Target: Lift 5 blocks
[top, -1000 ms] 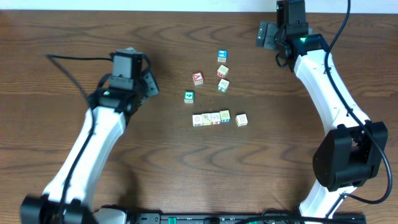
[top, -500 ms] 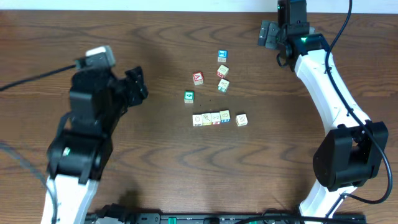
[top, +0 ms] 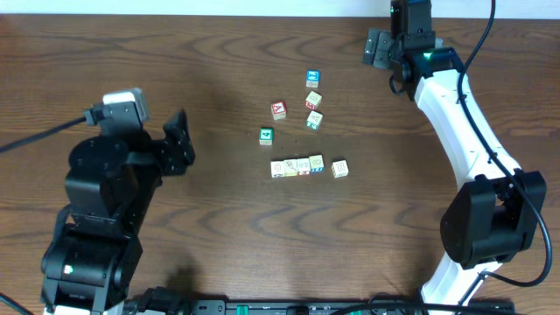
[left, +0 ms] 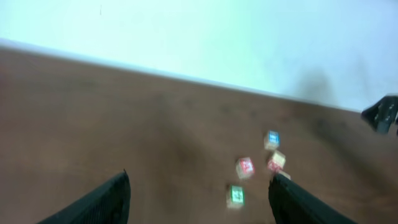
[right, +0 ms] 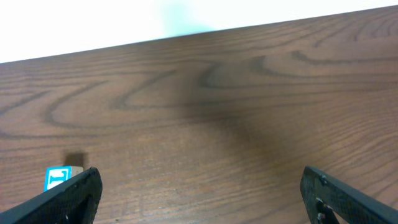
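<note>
cream blocks (left: 277, 160) blurred, perhaps partly hidden

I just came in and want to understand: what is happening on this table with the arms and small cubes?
Nothing is held right now. The pale blocks lie in a row on the table, none lifted yet. The left gripper hangs open off to their side; the right gripper is open near the table's far edge.
</note>
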Action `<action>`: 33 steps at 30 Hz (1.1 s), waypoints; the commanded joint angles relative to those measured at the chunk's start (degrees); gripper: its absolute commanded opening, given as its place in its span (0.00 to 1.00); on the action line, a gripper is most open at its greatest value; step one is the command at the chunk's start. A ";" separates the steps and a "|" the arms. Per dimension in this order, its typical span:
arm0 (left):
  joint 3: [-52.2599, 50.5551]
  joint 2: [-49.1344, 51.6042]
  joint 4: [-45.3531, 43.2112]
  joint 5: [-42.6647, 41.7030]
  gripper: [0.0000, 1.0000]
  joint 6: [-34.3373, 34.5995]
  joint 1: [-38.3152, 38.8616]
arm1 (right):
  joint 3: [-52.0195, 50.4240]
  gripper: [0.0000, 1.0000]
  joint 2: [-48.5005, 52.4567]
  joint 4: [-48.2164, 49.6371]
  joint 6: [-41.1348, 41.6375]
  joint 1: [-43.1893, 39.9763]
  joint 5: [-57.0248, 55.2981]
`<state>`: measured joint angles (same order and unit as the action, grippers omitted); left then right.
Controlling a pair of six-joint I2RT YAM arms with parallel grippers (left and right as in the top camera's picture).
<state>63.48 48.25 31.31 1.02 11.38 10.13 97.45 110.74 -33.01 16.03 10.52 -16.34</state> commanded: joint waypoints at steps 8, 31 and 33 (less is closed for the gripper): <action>-4.35 -5.14 -20.09 -1.86 0.72 -14.21 0.63 | 0.87 0.99 -0.57 0.00 -0.46 -0.31 -0.72; -55.54 -48.19 -40.39 -0.24 0.72 -14.56 -6.49 | 0.87 0.99 -0.57 0.00 -0.44 -0.31 -0.72; -56.87 -48.19 -39.60 -0.13 0.72 -13.81 -6.71 | 0.87 0.99 -0.57 0.02 -0.46 -0.31 -0.72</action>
<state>8.43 0.82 -8.67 0.21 -2.42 3.92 97.45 110.74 -33.08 16.03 10.52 -16.36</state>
